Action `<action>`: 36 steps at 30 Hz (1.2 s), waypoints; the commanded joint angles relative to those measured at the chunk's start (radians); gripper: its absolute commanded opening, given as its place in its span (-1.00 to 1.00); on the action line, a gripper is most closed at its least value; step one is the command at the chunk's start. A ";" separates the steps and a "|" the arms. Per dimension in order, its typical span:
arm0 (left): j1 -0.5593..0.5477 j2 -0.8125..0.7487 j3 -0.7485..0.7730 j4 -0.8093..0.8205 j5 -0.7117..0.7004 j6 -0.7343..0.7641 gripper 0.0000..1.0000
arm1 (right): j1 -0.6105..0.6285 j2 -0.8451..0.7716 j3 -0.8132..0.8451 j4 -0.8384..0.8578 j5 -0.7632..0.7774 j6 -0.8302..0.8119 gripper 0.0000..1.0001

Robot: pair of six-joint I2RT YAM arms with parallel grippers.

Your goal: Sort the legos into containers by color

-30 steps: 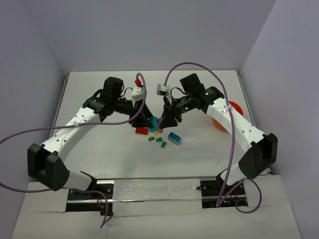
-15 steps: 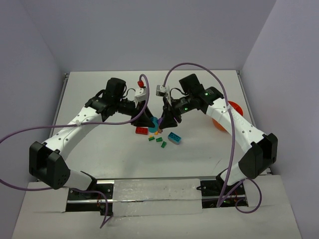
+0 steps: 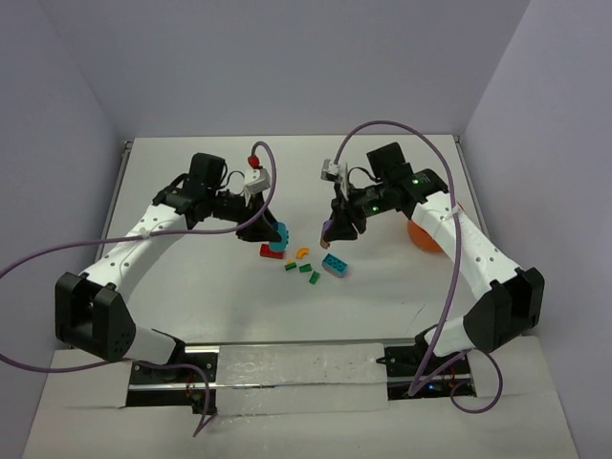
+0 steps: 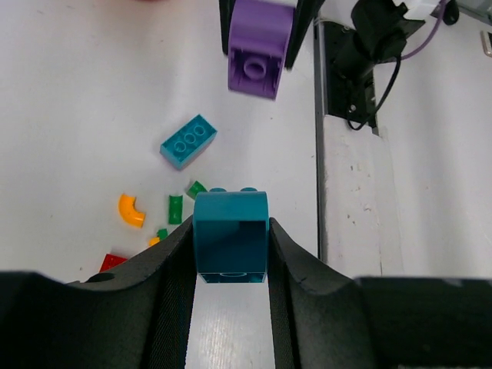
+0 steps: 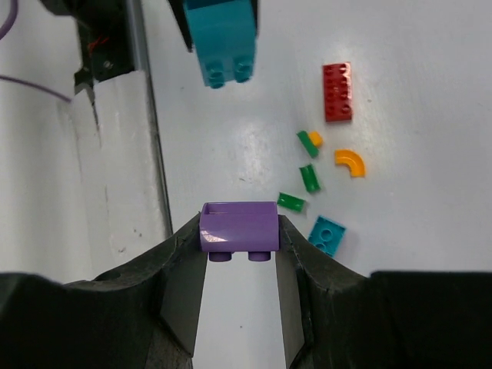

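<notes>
My left gripper (image 4: 229,232) is shut on a teal brick (image 4: 231,237) and holds it above the table. It is also in the top view (image 3: 274,232). My right gripper (image 5: 239,232) is shut on a purple brick (image 5: 239,228), which also shows in the left wrist view (image 4: 259,48). In the top view the right gripper (image 3: 334,234) faces the left one. Between them on the table lie a red brick (image 3: 271,251), an orange curved piece (image 3: 302,254), a flat teal brick (image 3: 335,265) and small green pieces (image 3: 306,269). The orange bowl (image 3: 426,234) is half hidden behind the right arm.
Both arms reach in over the middle of the white table (image 3: 191,296). The table's back edge meets grey walls. A metal rail (image 3: 287,368) runs along the near edge between the arm bases.
The grippers, close together over the pile a second ago, have drawn apart. The left moved left with the teal brick. The right moved right with the purple brick.
</notes>
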 commanded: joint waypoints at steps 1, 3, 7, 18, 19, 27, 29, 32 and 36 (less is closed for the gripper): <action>0.011 -0.035 -0.012 0.042 -0.032 -0.018 -1.00 | -0.093 -0.061 -0.031 -0.017 0.020 0.023 -1.00; 0.011 -0.040 -0.025 0.090 -0.070 -0.061 -1.00 | -0.184 -0.086 -0.088 0.032 0.025 0.082 -1.00; 0.011 -0.046 -0.029 0.231 -0.267 -0.231 -1.00 | -0.366 -0.228 -0.243 0.190 0.183 0.326 -1.00; 0.005 -0.079 -0.034 0.346 -0.520 -0.382 -1.00 | -0.602 -0.461 -0.416 0.338 0.747 0.576 -1.00; 0.003 -0.077 -0.042 0.354 -0.525 -0.385 -0.99 | -0.610 -0.462 -0.421 0.344 0.780 0.607 -1.00; -0.017 -0.036 0.008 0.369 -0.559 -0.385 -1.00 | -0.669 -0.403 -0.433 0.392 0.887 0.643 -1.00; -0.015 -0.020 0.034 0.368 -0.557 -0.391 -1.00 | -0.674 -0.384 -0.434 0.409 0.894 0.641 -1.00; -0.018 0.006 0.064 0.360 -0.543 -0.426 -1.00 | -0.681 -0.365 -0.434 0.425 0.892 0.636 -1.00; -0.023 0.018 0.076 0.364 -0.539 -0.430 -1.00 | -0.683 -0.343 -0.450 0.447 0.894 0.654 -1.00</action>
